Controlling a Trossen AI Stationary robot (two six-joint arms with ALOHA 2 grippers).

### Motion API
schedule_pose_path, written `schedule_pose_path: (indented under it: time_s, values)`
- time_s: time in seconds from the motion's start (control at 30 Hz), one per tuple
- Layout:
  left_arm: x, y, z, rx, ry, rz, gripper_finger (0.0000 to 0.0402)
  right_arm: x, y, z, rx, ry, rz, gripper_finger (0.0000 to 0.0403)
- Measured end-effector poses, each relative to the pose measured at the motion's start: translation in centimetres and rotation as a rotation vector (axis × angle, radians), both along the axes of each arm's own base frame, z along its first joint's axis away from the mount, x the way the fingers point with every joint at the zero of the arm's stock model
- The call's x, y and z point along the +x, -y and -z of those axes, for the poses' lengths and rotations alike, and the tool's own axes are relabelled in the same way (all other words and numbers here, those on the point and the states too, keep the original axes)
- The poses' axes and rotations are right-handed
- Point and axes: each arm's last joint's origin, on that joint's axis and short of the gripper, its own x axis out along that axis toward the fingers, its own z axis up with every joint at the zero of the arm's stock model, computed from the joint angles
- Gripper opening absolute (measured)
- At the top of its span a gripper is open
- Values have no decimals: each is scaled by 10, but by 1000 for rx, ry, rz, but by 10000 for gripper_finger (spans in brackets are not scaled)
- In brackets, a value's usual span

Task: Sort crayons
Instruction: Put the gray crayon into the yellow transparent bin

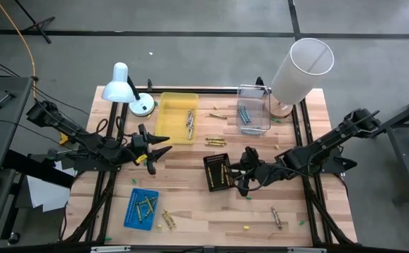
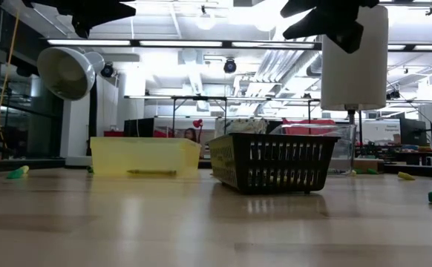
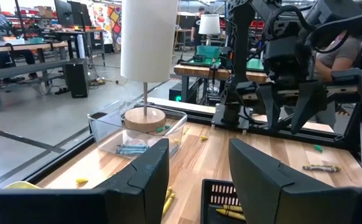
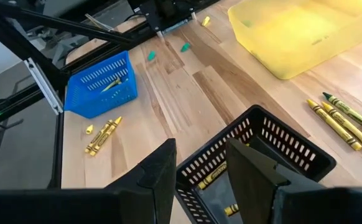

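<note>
Crayons lie loose on the wooden table: a small bunch mid-table, also in the right wrist view, a pair near the front edge, and one at the front right. Others lie in the yellow tray, the clear tray, the blue basket and the black basket. My left gripper hovers open and empty between the yellow tray and the blue basket. My right gripper is open and empty just right of the black basket, its fingers over the basket's rim.
A white desk lamp stands at the far left. A tall white cylinder lamp on a wooden foot stands at the far right. Small green and yellow specks dot the table. A pair of crayons and a yellow speck lie between the blue basket and the front-right crayon.
</note>
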Motion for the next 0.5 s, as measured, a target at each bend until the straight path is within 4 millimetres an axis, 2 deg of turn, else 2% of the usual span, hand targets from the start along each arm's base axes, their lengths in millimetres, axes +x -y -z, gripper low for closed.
schedule_pose_path:
  time_s: [0.5]
  values:
    - [3,-2,2,6,-13,-19,154,-2,1,4,-13,-42,6,133]
